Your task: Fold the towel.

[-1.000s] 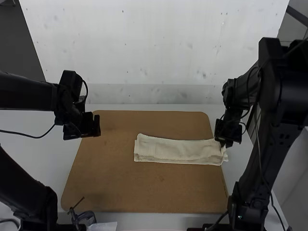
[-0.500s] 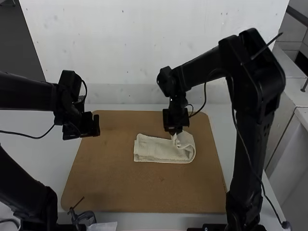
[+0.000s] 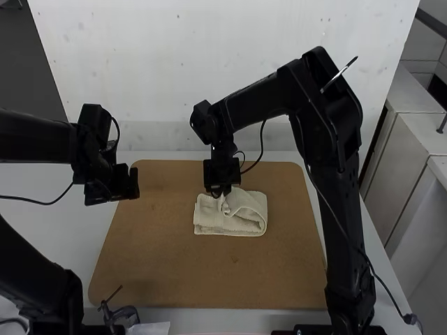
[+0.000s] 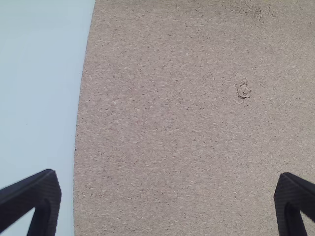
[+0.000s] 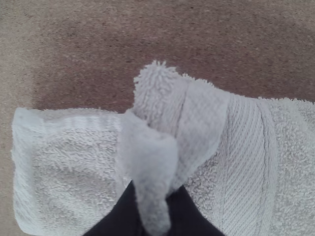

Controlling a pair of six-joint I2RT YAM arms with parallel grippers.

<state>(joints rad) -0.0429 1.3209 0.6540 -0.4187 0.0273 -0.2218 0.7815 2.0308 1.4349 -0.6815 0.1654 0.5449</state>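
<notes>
Towel (image 5: pixel 246 162) looks soft and floppy, best held by its edge. The right pincer (image 5: pixel 157 194) pinches a bunched bit; the left pincer (image 4: pixel 167 178) is spread wide.

The high view looks forward and down from above and behind the board (image 3: pixel 209 272), the 2 wrist views face down at it close up, and the high and right wrist views share the towel (image 3: pixel 244 218).

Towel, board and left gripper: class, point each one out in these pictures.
Towel (image 3: pixel 248 207): high view, on its folded-over layer.
Board (image 3: pixel 209 276): high view, bare stretch below the towel.
Left gripper (image 4: pixel 167 174): left wrist view, midway between its open jaws.
</notes>
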